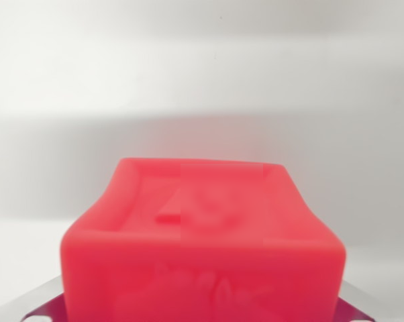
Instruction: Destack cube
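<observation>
Jaws barely visible as metal slivers flanking the blurred red cube (202,248), grip state impossible to tell.

Pretty bright, soft light overall, with a wide grey shadow band across the pale background. The red cube (202,248) sits so close it's blurry (raised markings smeared), edges bulging from lens distortion.
</observation>
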